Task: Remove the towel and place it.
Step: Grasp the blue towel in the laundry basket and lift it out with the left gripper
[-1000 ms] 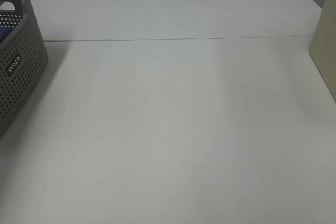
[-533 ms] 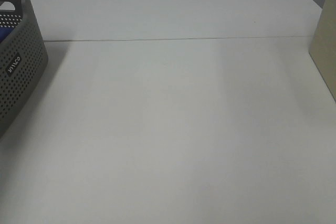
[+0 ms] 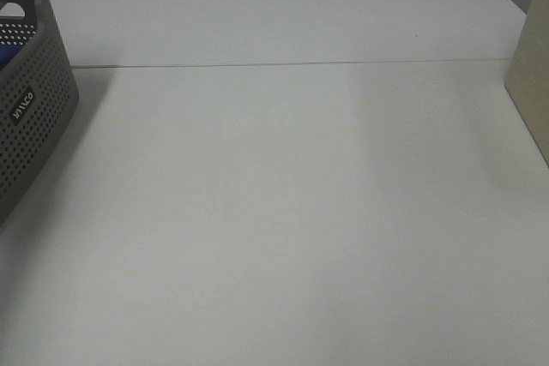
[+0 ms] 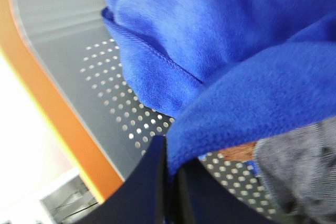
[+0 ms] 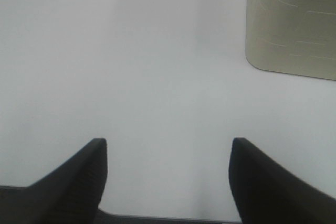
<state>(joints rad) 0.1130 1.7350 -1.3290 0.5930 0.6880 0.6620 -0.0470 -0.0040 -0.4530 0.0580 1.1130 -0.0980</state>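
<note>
One towel [image 4: 210, 40], royal blue, heaped inside the grey basket [image 3: 34, 109]. A fold is pinched between the closed fingers of the left gripper [image 4: 170, 153], evidently for lifting out. Right gripper [image 5: 168, 150]: fingers spread, holding nothing, above the white surface [image 3: 292, 212], probably free to help with placing.

Grey perforated basket [image 3: 30, 122] and beige bin [image 3: 533, 83] flank white table [image 3: 300, 212].

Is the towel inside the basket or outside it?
Inside. The left wrist view shows the towel bunched against the basket's perforated wall, with the left claw shut on a fold.
</note>
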